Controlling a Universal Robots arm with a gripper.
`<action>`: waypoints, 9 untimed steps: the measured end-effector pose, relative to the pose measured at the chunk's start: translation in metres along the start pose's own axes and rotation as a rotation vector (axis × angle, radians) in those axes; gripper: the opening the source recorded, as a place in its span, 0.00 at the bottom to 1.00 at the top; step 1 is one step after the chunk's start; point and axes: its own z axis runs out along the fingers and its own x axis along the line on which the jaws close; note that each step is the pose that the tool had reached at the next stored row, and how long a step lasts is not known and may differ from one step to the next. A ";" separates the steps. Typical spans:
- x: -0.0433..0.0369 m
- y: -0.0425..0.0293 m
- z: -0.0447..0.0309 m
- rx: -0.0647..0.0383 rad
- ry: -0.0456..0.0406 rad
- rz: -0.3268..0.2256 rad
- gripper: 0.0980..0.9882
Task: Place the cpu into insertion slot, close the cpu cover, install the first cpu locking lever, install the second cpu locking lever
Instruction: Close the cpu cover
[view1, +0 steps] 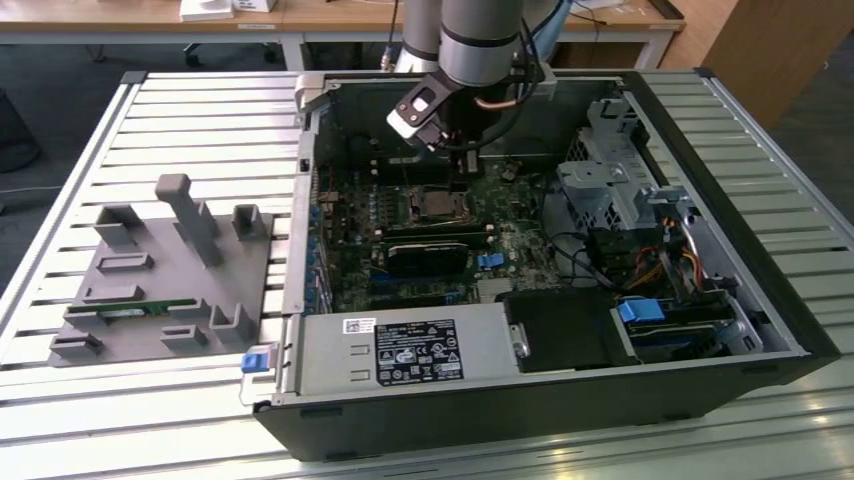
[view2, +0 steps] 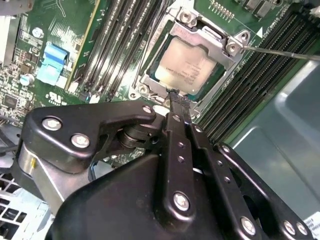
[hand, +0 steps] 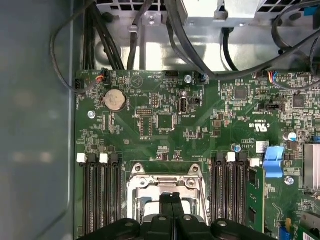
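Cpu (view2: 189, 65) sits in the insertion slot (view2: 216, 75) just beyond the gripper (view2: 175, 96), whose fingers are pinched together on nothing, tips at the edge of the lowered cpu cover (view2: 207, 35). Risk, I'd say: that thin locking lever (view2: 280, 51) looks unlatched, so a slipping tip could lift the cover or scrape the green board (hand: 125, 145).

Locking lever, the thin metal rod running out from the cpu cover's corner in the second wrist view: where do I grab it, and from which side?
Probably the bare straight stretch of the locking lever, away from the cpu cover. Come from above, a finger on each side: it is thin and crosses the memory slots, leaving little side room.
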 end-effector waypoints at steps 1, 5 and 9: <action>-0.0004 -0.0009 0.0009 0.000 0.0000 0.000 0.01; -0.0008 -0.0097 0.0038 0.000 0.0000 0.000 0.01; -0.0008 -0.0117 0.0064 0.001 0.0001 0.000 0.01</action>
